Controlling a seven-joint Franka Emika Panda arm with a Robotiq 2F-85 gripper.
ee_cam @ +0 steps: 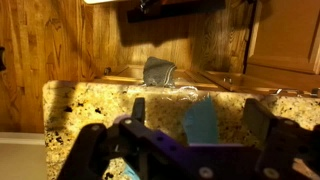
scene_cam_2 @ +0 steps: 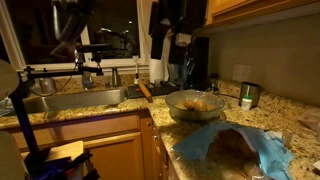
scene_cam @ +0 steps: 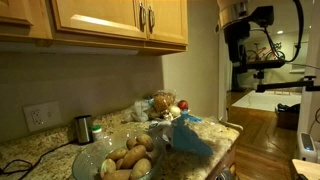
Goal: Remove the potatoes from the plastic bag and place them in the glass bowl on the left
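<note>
The glass bowl stands on the granite counter and holds several potatoes; both exterior views show it with the potatoes inside. The blue plastic bag lies beside the bowl, opened out, with a brown mass in its middle. My gripper hangs high above the counter edge, well apart from bag and bowl, and it also shows in an exterior view. In the wrist view my gripper is open and empty, with the bag far below between the fingers.
A metal cup stands behind the bowl near a wall outlet. A clear bag of groceries sits at the back of the counter. A sink lies beyond the bowl. Cabinets hang overhead.
</note>
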